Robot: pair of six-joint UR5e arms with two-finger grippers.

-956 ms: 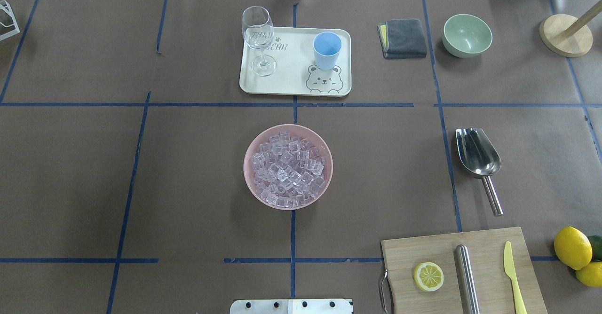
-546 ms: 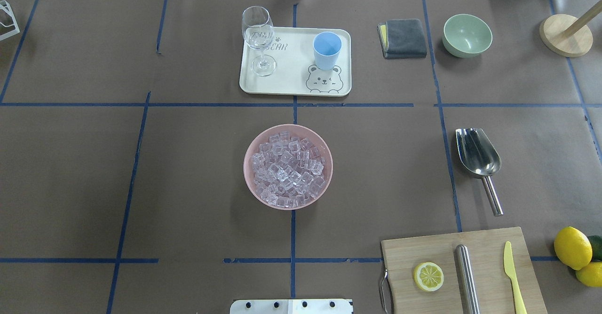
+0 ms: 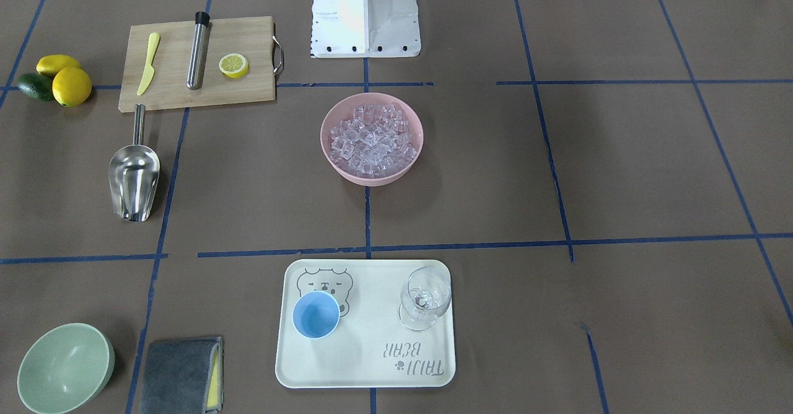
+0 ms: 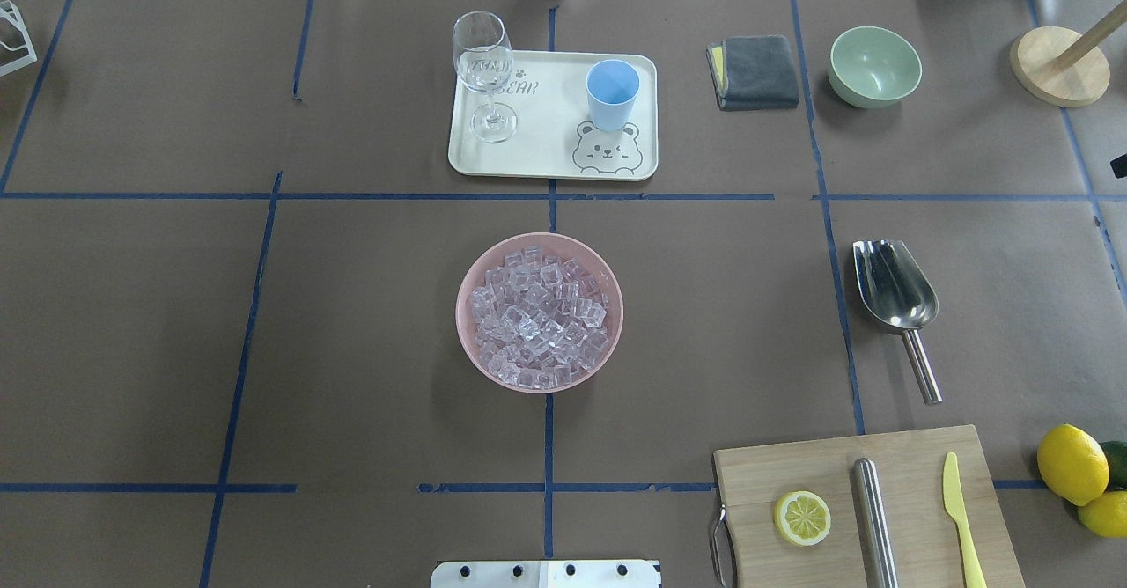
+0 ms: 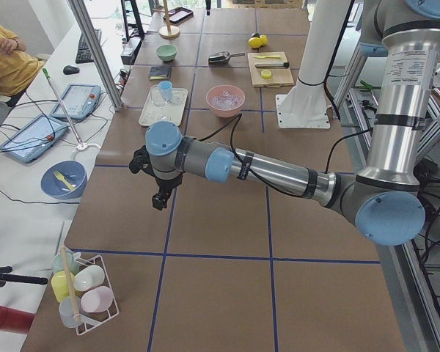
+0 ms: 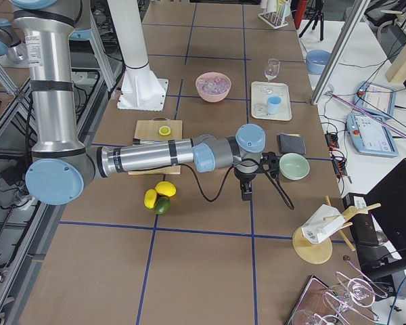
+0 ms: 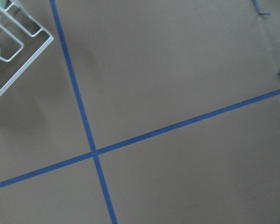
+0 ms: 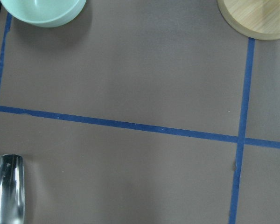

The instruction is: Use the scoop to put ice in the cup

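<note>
Bring the right pincer (image 6: 245,195), near the green bowl (image 6: 294,166), down across the handle of the scoop (image 4: 895,284), flat on the desk (image 4: 352,306) right of the ice (image 4: 539,315). Keep its trough level for the blue cup (image 4: 612,93) on the tray (image 4: 546,143). Both pincers are wide open; left pincer (image 5: 160,201) well away.

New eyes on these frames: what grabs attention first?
The pink bowl at table centre, heaped with clear ice. Then the shiny scoop lying untouched on the robot's right, and the blue cup standing empty on the bear tray beside a stemmed glass.
</note>
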